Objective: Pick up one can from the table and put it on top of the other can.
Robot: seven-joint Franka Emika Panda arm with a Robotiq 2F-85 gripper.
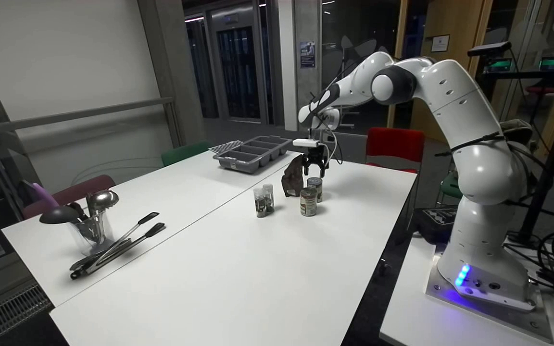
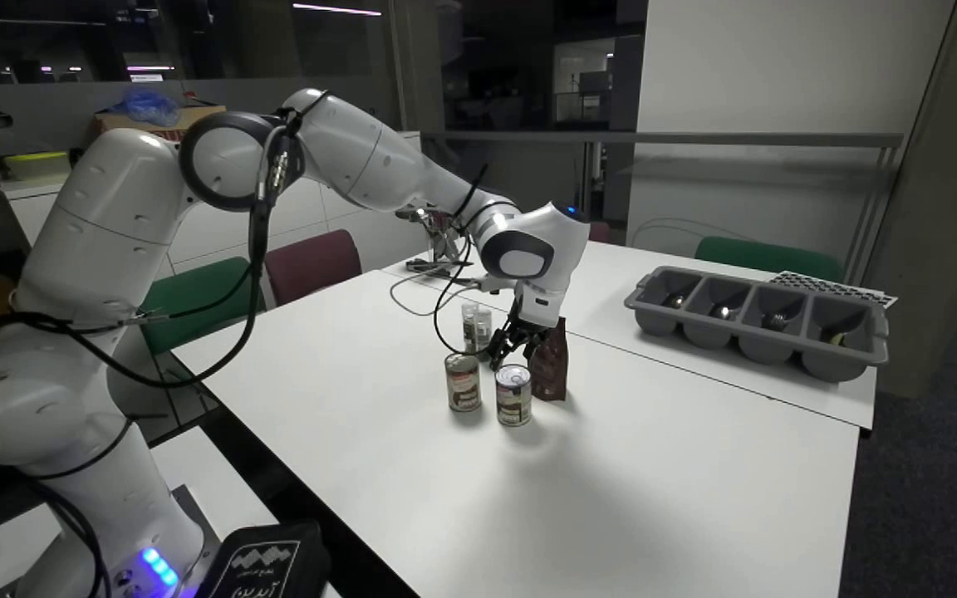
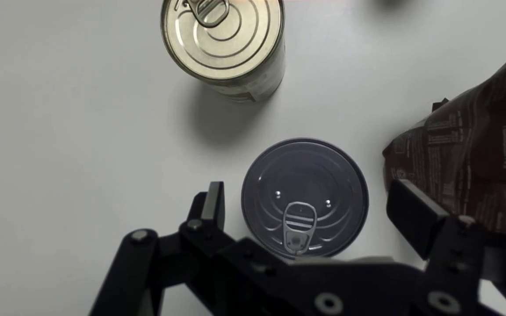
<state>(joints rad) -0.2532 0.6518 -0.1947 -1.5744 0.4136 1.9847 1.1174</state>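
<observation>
One cylindrical metal can with a grey ring-pull lid stands upright on the white rectangular bench, below my black two-fingered claw. I hold the fingers spread well apart, wider than the lid; in the wrist view they flank it, white surface showing between each of them and the rim. Nearby, a second cylindrical metal can with a pale gold ring-pull lid stands upright too, apart from the first, and both rest directly on the bench. Just beside the grey-lidded can stands a dark reddish-brown printed pouch; one of my fingers overlaps it in the wrist view, and I cannot tell whether they touch. In both exterior views I see two small clear cylindrical jars, dark lower down, close together near the pouch. Well apart from both cans sits a grey four-compartment plastic tray. Elsewhere on the bench, a clear container holds kitchen tools, among them a round black ladle, and black-tipped metal tongs lie just beside it.
</observation>
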